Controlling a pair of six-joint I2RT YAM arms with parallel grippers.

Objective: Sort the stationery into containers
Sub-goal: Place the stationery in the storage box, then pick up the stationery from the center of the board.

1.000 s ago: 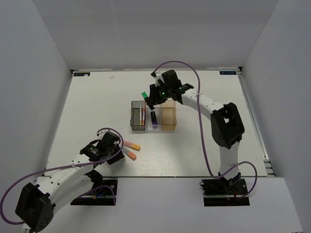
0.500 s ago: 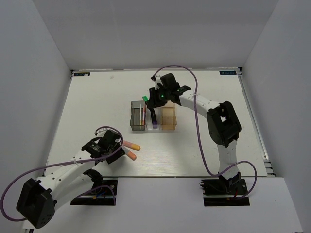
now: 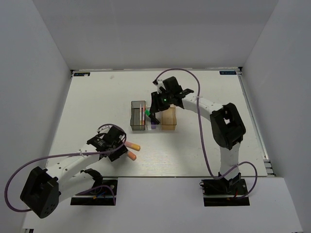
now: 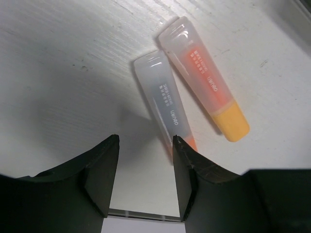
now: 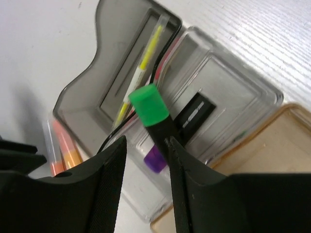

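My right gripper [image 3: 154, 109] [image 5: 145, 145] is low over the clear bin [image 3: 156, 127] [image 5: 233, 92], the middle one of three joined bins. Its jaws are open. The green-and-black highlighter [image 3: 147, 112] [image 5: 148, 104] stands between them, leaning on the right finger only. A purple-and-black highlighter [image 5: 194, 110] lies in the clear bin. Thin pens [image 5: 146, 53] lie in the smoky grey bin [image 3: 133, 119] [image 5: 97, 97]. My left gripper [image 3: 118, 145] [image 4: 146, 160] is open just above the table. Two stubby pink-orange highlighters [image 3: 131, 149] [image 4: 165, 102] lie at its right finger.
The pale orange-tan bin [image 3: 168, 122] [image 5: 272, 145] sits right of the clear one. The table's near edge [image 4: 146, 213] lies just below my left fingers. White walls close in the table on three sides.
My right gripper has come down from behind the bins to over the clear bin, and the green cap is lower now. My left gripper has edged towards the two stubby highlighters.
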